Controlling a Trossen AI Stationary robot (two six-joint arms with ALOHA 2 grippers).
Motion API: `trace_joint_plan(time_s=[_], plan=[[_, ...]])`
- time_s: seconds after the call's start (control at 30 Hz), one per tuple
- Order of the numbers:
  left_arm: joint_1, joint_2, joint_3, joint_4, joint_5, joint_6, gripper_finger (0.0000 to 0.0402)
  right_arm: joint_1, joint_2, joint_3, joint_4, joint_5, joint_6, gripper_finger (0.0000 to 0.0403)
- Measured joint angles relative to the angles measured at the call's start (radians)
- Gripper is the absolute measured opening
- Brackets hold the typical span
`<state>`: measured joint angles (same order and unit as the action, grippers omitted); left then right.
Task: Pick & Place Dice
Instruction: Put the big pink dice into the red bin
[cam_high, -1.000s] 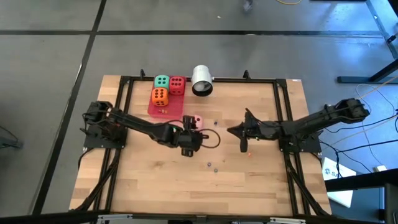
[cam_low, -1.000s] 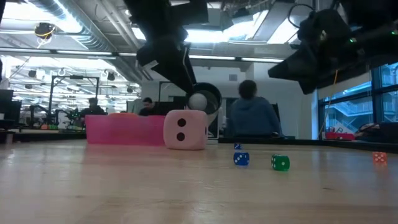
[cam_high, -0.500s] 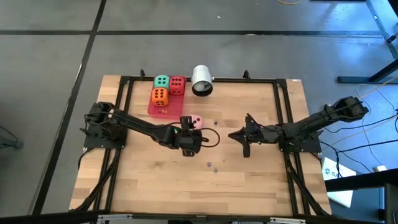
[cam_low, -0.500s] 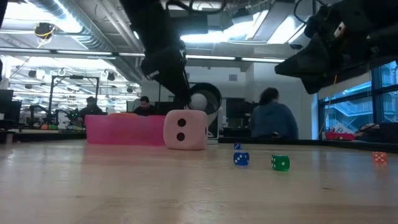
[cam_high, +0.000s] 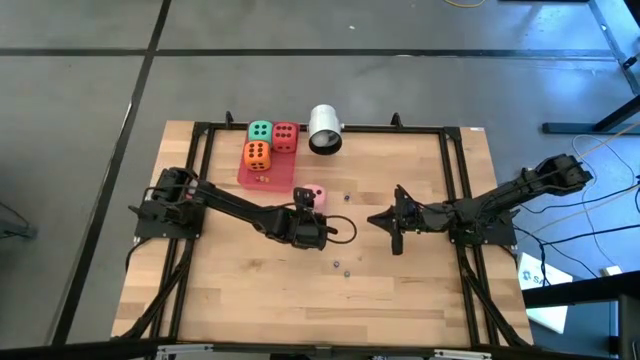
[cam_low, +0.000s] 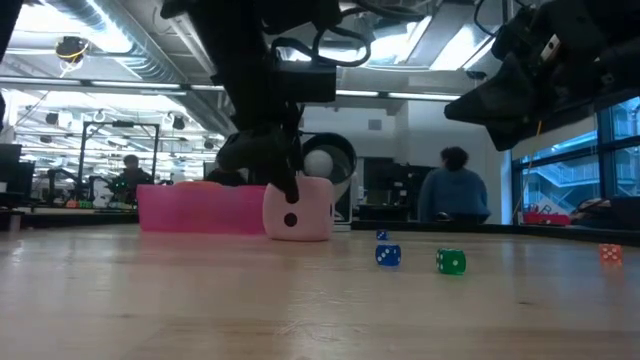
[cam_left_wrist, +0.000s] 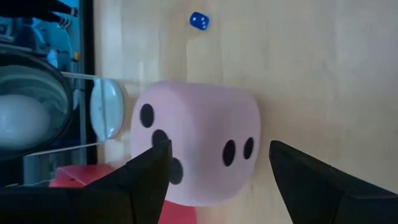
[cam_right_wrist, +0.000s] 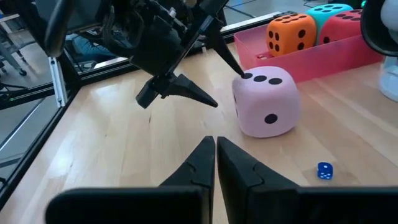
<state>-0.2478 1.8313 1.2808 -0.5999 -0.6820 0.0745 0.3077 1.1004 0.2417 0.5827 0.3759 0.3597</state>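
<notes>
Near mid-table we find the pink die (cam_high: 314, 194) on the wood, just off the pink tray (cam_high: 245, 176) by the far edge, which holds the orange die (cam_high: 257, 154), green die (cam_high: 260, 131) and red die (cam_high: 285, 135). A white cylinder (cam_high: 324, 130) lies beside the tray. Left gripper (cam_left_wrist: 214, 163) has its jaws apart, one over the near edge of the pink die, not touching. Right gripper (cam_right_wrist: 216, 163), jaws together, hovers toward the right edge. Only the low view shows the small green die (cam_low: 451, 262) clearly. The pink die looks soft, with dark pips.

Pink die (cam_high: 314, 194) hemmed by pink tray (cam_high: 247, 176) (rear side); bare wood (cam_high: 250, 270) elsewhere.
</notes>
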Motion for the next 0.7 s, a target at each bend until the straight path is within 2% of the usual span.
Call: trace_joint_plan(time_s=[0.53, 0.7], plan=[[0.053, 0.0, 0.0, -0.002, 0.002, 0.045, 0.0265, 0.0, 0.0, 0.0, -0.008, 0.002, -0.001, 0.002], [0.066, 0.005, 0.0, 0.001, 0.054, 0.044, 0.0265, 0.0, 0.0, 0.0, -0.016, 0.002, -0.001, 0.002]])
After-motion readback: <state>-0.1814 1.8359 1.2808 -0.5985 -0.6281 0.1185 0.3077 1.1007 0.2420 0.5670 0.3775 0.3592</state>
